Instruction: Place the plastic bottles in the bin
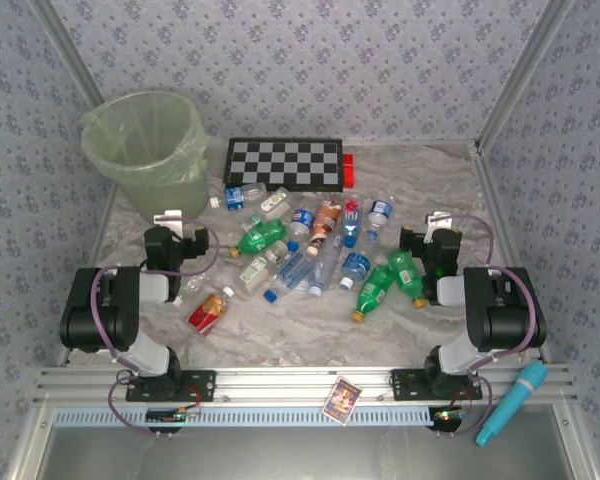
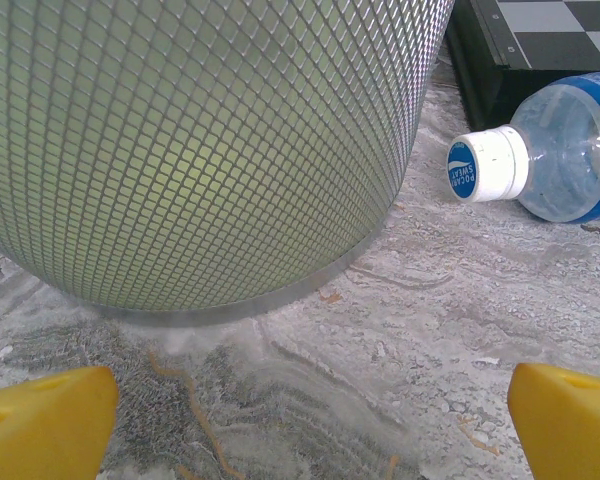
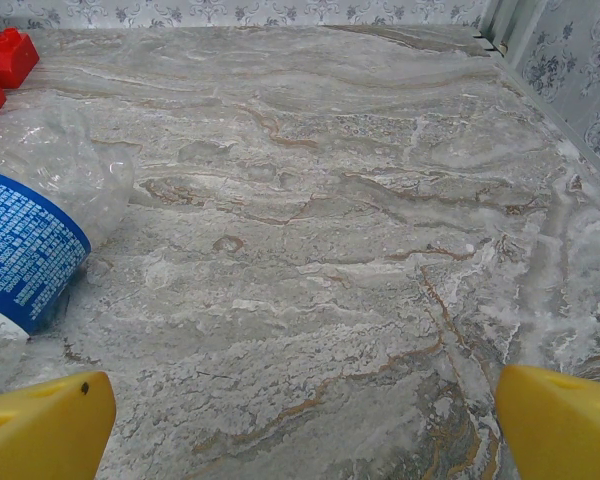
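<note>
Several plastic bottles [image 1: 310, 255] lie scattered across the middle of the marble table: clear ones with blue labels, green ones [image 1: 391, 279], and a red-labelled one [image 1: 210, 311] near the left arm. The pale green bin [image 1: 146, 150] with its bag liner stands at the back left. My left gripper [image 1: 169, 218] hovers just in front of the bin, open and empty. In the left wrist view the bin's mesh wall [image 2: 200, 150] looms close, with a white-capped bottle [image 2: 555, 150] at right. My right gripper [image 1: 438, 220] is open and empty right of the pile; a blue-labelled bottle [image 3: 30, 240] lies left of its fingers [image 3: 40, 430].
A black-and-white checkerboard [image 1: 285, 163] lies at the back centre, with red blocks [image 1: 348, 172] beside it. A turquoise pen-shaped tool [image 1: 510, 403] and a small card [image 1: 341, 399] rest on the front rail. Patterned walls enclose the table on three sides.
</note>
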